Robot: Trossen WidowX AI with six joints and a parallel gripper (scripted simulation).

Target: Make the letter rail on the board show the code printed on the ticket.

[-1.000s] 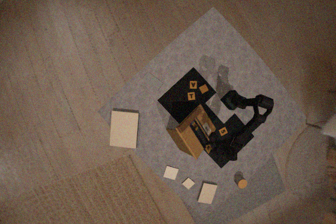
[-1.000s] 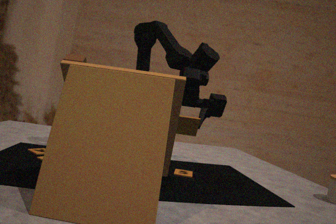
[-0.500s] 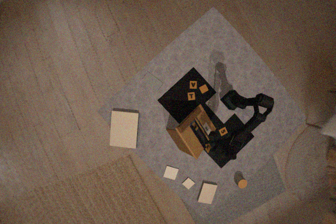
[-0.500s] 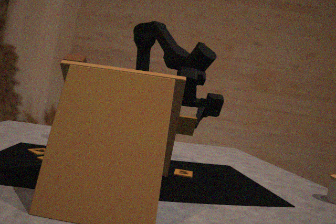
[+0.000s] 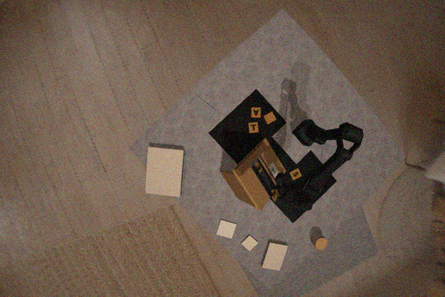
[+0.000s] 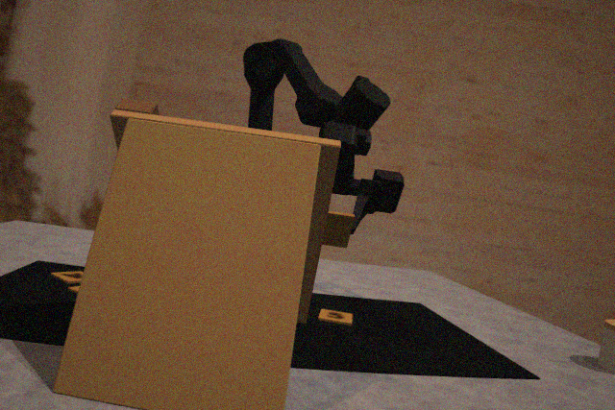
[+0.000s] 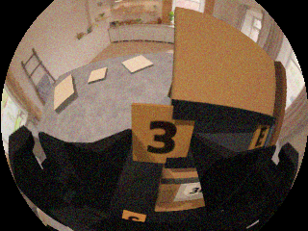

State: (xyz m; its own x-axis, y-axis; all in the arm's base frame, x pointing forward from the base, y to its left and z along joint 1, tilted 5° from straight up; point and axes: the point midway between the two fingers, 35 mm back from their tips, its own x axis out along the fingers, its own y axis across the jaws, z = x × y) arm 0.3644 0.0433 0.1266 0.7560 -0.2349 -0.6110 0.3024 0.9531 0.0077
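My gripper is shut on an orange tile marked 3, held upright beside the board's edge near one rail end. Whether it touches the rail cannot be told. The wooden board carries a dark rail; a tile that looks like E sits in it farther along. The ticket is partly visible, its code starting with 3. Loose tiles lie on black surfaces: A, T, one with no readable mark, and S or 5.
Black mats lie on either side of the board. Pale blocks stand farther out on the grey counter. A cylinder with an orange top stands near the front mat. The arm reaches over the mat.
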